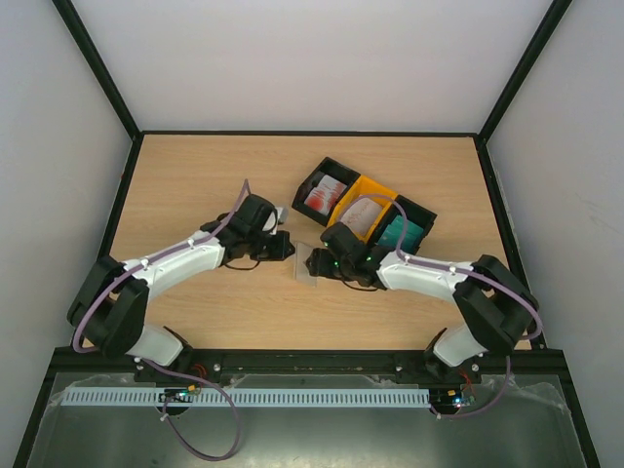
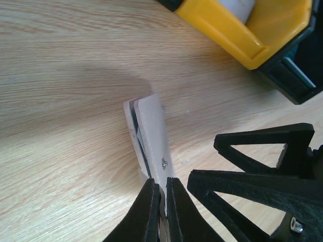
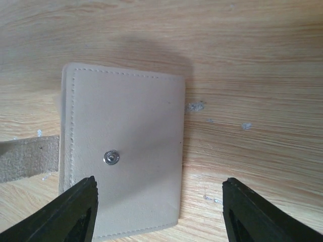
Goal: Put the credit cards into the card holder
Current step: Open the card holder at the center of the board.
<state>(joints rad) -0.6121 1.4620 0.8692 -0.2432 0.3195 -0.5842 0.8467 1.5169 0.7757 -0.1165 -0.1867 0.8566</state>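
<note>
Your left hand (image 2: 160, 196) is closed tight on the strap of the card holder (image 2: 151, 131) — your right hand (image 3: 159, 201) stands wide over it, the holder held up above the tabletop (image 3: 252, 60) between its fingers.

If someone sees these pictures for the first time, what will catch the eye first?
The beige card holder at the table's middle stands out: the left gripper pinches its strap, while the right gripper is open over it. Behind it, a bright yellow bin sits between two black bins, with cards inside them.
</note>
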